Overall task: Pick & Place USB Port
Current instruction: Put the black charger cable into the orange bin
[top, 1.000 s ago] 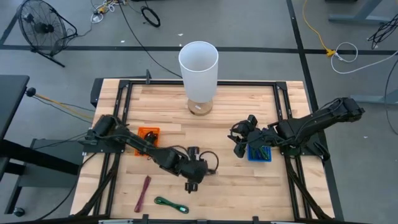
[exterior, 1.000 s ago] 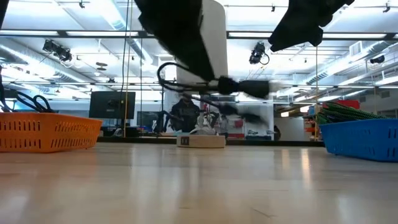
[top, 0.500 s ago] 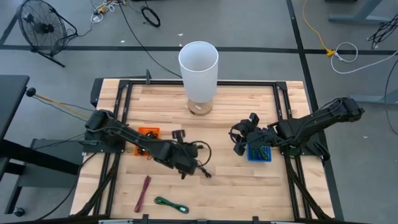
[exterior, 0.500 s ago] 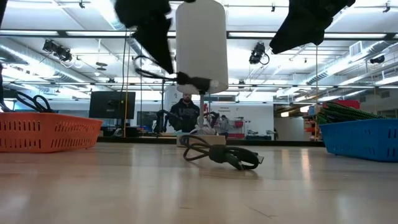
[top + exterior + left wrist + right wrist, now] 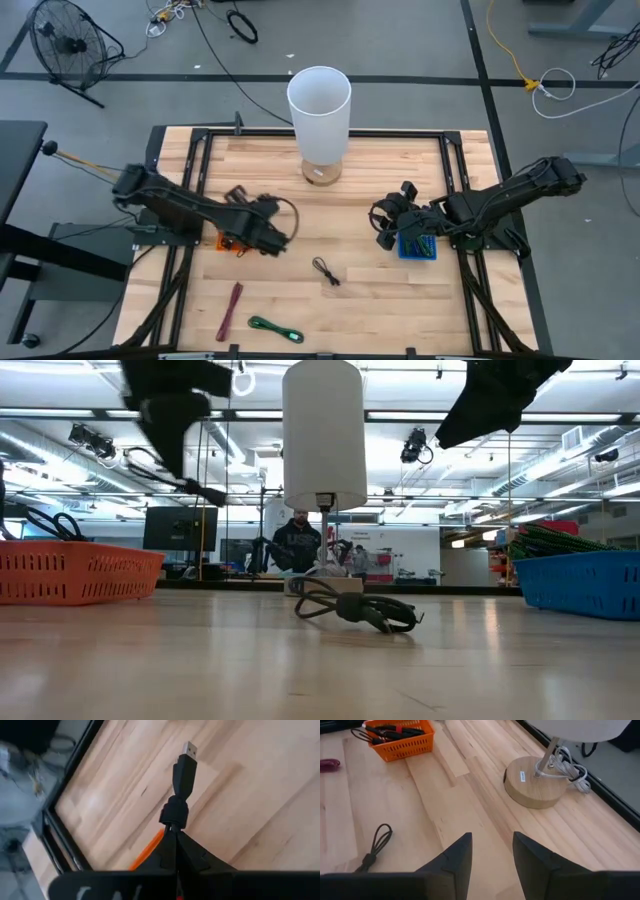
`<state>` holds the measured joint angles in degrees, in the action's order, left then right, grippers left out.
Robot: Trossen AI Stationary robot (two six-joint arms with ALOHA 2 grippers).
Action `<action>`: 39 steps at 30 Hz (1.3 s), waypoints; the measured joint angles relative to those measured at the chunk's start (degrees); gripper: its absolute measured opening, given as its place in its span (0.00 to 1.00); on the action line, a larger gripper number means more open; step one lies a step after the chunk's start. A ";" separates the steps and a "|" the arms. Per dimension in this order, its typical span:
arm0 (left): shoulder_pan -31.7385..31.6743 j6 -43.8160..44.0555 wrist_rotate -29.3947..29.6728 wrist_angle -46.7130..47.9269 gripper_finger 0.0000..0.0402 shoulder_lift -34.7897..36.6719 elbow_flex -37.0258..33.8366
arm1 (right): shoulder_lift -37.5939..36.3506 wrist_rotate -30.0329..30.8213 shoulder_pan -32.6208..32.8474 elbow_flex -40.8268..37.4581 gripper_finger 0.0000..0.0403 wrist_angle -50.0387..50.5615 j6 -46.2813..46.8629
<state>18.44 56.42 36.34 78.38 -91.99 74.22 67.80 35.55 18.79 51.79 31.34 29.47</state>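
Wooden table (image 5: 370, 285): lamp (image 5: 320, 110), probably baskets.

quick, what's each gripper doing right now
left gripper: shut on a black USB cable, moving toward the orange basket.
right gripper: open, holding nothing, beside the blue basket.

Both arms matte black w/ chunky rounded links. Left arm (image 5: 180, 207) has a thin black cable looping off near its wrist end. Right arm (image 5: 510, 195) looks bulkier at the elbow, dark housings throughout. Right gripper (image 5: 490, 851): two dark, wedge-shaped fingers (image 5: 454, 857), smooth faces, pointed tips. Left gripper (image 5: 175, 842) fingers black too, tapering to a narrow point. No markings legible.
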 joint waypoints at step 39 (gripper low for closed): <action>1.84 25.46 -15.93 -14.50 0.03 23.37 -27.89 | -0.01 0.10 0.00 0.00 0.35 0.01 -2.21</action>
<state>20.28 81.89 20.41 63.88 -68.62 46.33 67.80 35.65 18.79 51.79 31.35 27.27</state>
